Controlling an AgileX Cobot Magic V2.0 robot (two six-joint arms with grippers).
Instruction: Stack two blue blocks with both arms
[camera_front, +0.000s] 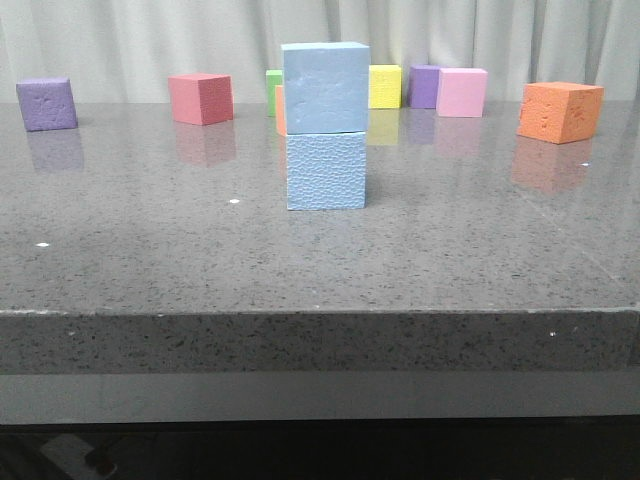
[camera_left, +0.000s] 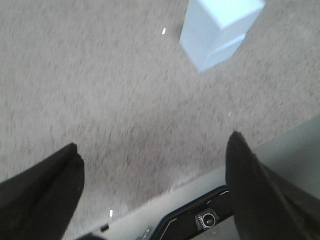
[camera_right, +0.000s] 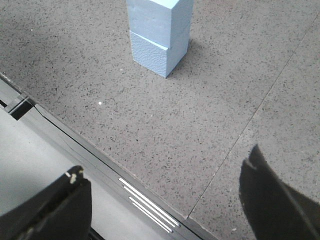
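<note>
Spreading beneath everything, the grey speckled table (camera_front: 150, 250) is being used as the base. Near its middle, the lower blue block (camera_front: 325, 171) is being pressed down by the upper blue block (camera_front: 325, 88), which is sitting squarely on it with edges nearly flush. The left gripper (camera_left: 152, 152) is being held wide apart, empty, well away from that stack. The right gripper (camera_right: 162, 175) is likewise being held wide, gripping nothing.
</note>
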